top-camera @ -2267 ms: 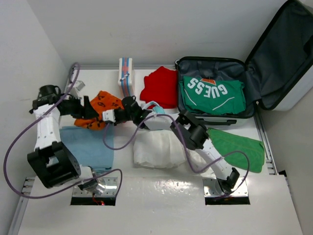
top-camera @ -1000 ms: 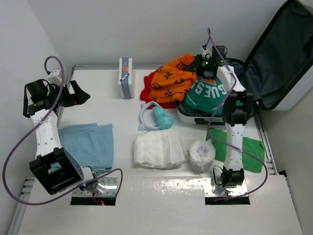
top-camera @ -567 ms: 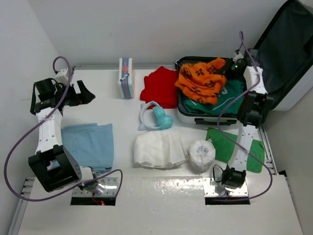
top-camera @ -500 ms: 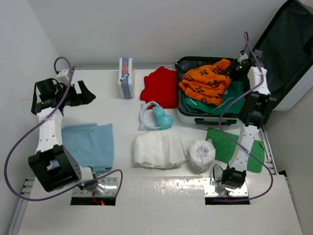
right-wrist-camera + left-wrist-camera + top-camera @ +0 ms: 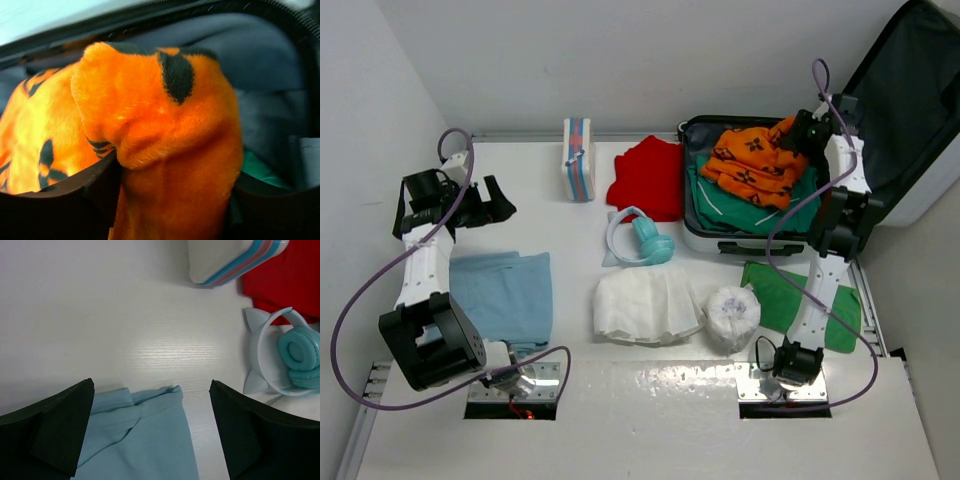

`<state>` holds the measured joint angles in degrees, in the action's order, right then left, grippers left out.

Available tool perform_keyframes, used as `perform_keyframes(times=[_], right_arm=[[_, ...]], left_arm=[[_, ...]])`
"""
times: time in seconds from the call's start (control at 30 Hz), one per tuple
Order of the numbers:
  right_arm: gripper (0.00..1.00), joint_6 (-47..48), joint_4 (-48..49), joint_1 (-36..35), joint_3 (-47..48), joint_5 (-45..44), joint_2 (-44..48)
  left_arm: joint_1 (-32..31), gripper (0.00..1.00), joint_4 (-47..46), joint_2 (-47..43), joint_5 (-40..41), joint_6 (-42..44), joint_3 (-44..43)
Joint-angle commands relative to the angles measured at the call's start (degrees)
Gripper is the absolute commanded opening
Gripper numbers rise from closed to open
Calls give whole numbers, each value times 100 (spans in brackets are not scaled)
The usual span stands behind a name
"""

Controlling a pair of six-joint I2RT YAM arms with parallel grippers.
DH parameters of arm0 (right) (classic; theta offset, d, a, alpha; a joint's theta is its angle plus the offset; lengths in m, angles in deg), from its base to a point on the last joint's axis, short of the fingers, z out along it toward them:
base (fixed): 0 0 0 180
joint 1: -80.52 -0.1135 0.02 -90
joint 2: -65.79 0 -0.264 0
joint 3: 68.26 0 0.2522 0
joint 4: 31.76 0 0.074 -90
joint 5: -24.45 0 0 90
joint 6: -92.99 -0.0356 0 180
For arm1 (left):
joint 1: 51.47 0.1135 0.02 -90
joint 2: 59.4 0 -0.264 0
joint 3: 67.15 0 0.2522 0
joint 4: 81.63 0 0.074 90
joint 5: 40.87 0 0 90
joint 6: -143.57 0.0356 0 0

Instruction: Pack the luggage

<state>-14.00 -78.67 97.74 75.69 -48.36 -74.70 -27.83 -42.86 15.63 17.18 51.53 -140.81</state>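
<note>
White tabletop, plain walls on the far and left sides. The luggage sits at the far right of the table. Its lid is thrown open, leaning back to the right, with the dark lining showing.

- Right gripper is over the far right corner of the luggage. The wrist view shows the orange patterned garment bulging up between my fingers. They are opening to let it go.
- From above, most of the orange garment lies heaped on a green shirt inside the shell.
- Left gripper hangs spread wide and empty at the left of the table, just beyond the far edge of a light blue cloth.

Step in hand, as I judge it, is releasing the orange piece into the case. To do it well:
- Part the fingers fully before moving, because plush pile clings.
- Rise straight up, not sideways, so the cloth is not dragged over the rim.
- Check that the raised end by the hinge falls inside. If it drapes over the edge, nudge it down flat.

Left to pack, by the look of it: red garment, teal headphones, white cloth, white roll, green cloth.
</note>
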Motion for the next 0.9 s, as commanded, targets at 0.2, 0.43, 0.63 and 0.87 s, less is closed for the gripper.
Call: perform_keyframes(times=[0.2, 0.43, 0.63, 0.87], right_arm=[[72, 390, 1343, -86, -801, -1560, 1092], [74, 1048, 2400, -350, -2206, -2326, 2331], [35, 1357, 2806, -596, -3018, -1862, 2922], [49, 637, 1092, -789, -3365, 808, 3174]], left_arm=[[-52, 99, -357, -304, 1023, 20, 251], [-175, 97, -410, -716, 1778, 151, 479], [-237, 94, -7, -911, 1851, 441, 585], [-867, 86, 1610, -665, 1259, 1477, 391]])
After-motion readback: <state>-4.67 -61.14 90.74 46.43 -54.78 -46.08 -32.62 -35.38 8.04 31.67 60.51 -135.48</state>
